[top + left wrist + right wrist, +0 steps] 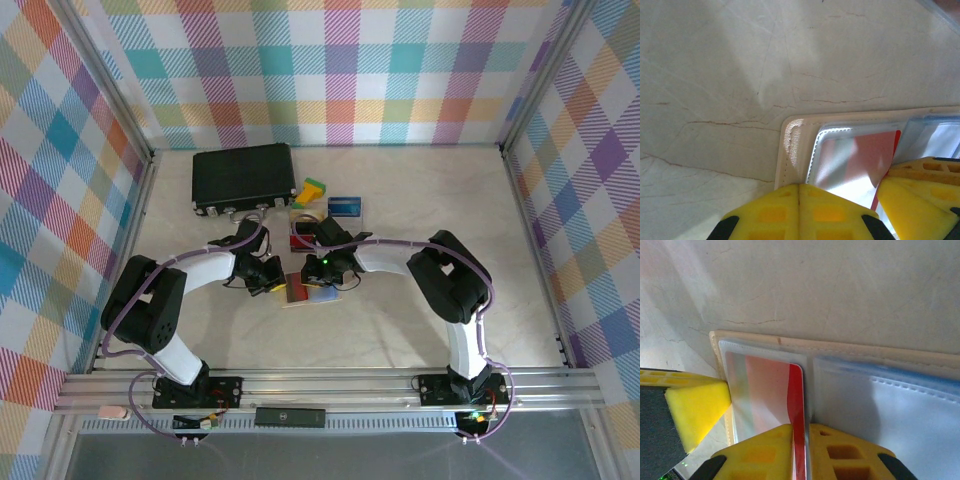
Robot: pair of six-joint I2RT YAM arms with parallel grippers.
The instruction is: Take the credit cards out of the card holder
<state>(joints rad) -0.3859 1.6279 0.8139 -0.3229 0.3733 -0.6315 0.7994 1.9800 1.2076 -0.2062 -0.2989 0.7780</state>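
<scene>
Centrally, the card holder (308, 297) lies open and flat on the table (400, 330), its cream border framing translucent pockets. Left gripper (799, 212): yellow fingers pressed together with no gap, tips at the holder's bordered edge; whether they pinch that edge or only press on it cannot be told. Right gripper (800, 452): fingers parted around the bright edge of the red card (771, 390), most of which sits inside a pocket beside the holder's middle seam. The neighbouring pocket looks pale blue. Far of the holder, a blue card (345, 205) lies on the table, right of a black case (243, 178), with green and yellow blocks (312, 190) between them.
</scene>
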